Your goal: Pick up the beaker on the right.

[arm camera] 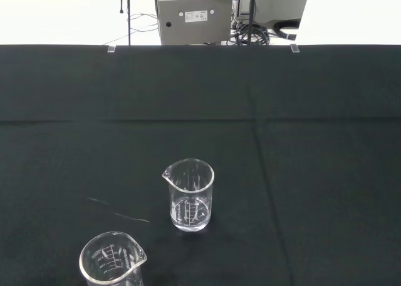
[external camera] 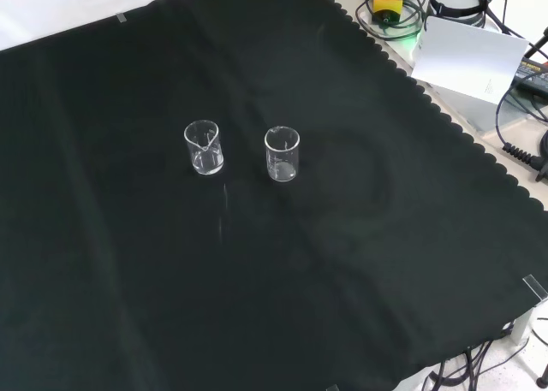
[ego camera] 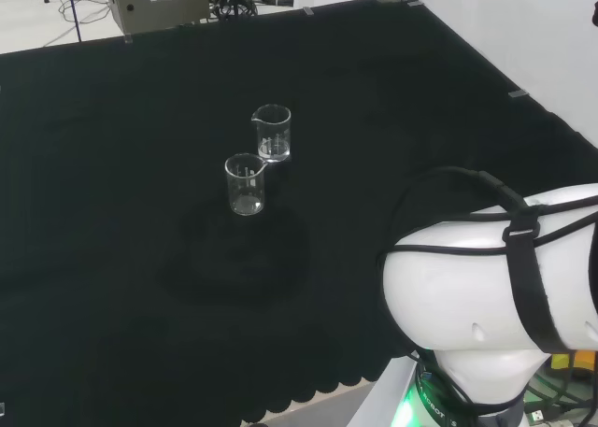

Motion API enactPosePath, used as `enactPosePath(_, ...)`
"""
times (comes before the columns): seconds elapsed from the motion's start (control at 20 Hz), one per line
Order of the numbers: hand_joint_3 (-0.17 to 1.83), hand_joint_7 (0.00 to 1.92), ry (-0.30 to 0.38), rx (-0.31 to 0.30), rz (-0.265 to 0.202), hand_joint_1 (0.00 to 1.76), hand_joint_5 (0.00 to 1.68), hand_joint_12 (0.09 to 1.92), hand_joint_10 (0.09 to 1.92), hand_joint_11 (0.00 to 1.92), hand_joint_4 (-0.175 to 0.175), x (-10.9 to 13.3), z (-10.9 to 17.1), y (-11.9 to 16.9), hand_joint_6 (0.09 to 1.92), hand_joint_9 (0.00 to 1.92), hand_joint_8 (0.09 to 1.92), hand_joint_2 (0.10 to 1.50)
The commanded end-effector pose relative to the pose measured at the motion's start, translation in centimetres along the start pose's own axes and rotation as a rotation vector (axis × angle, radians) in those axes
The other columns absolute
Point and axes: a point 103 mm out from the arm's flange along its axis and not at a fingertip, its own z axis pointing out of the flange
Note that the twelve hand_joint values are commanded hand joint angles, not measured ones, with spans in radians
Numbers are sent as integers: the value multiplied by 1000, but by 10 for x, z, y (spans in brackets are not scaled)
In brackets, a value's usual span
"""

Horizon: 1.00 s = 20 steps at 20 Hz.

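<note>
- Black cloth (ego camera: 112, 259) is covering the whole bench; I am seeing it lying flat, with a scalloped edge along the side nearest the arm's base.
- Two clear glass beakers are standing upright on it, near the middle, the right one holding a little clear liquid, the left one apparently empty.
- In the head view I am reading the right beaker (ego camera: 272, 133) as the farther one, sitting up and to the right of the left beaker (ego camera: 246, 185); their outlines are overlapping slightly there, so from that angle I cannot say whether they are touching.
- In the front view the two are plainly standing apart, side by side: the right beaker (external camera: 203, 147) is showing on that view's left, the left beaker (external camera: 282, 153) on its right.
- In the wrist view the right beaker (arm camera: 189, 195) is standing central, spout turned to one side, white graduation marks facing the camera; the left beaker (arm camera: 113, 261) is sitting nearer the lens and is cut by the picture's edge.
- White arm link (ego camera: 495, 277), strapped with a black cable, is bulking at the head view's lower right, well clear of both beakers.
- Nothing is touching either beaker.
- Hand: it is holding nothing; I cannot tell whether it is released or clenched.
- Grey metal box (arm camera: 194, 15) with cabling is standing on the floor beyond the cloth's far edge.
- White card (external camera: 469, 56) and assorted cables are lying off the cloth at the front view's upper right.
</note>
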Motion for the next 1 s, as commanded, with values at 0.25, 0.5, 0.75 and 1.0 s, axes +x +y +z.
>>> enactPosePath(0.25, 387, 0, -7, -2, 0, 32, 234, 1364, 663, 0, -7, 0, 2, 1, 90, 118, 470, 1197)
enactPosePath(0.5, 370, 0, -1, 17, 5, 31, 240, 1367, 663, 0, -8, -6, 9, 6, 87, 118, 471, 1205)
enactPosePath(0.75, 364, 1, 34, 38, 27, 33, 243, 1366, 664, 0, -8, -26, 32, 20, 87, 118, 474, 1206)
enactPosePath(1.0, 330, 11, 70, 45, 57, 48, 263, 1372, 671, 0, -11, -64, 60, 36, 87, 140, 495, 1214)
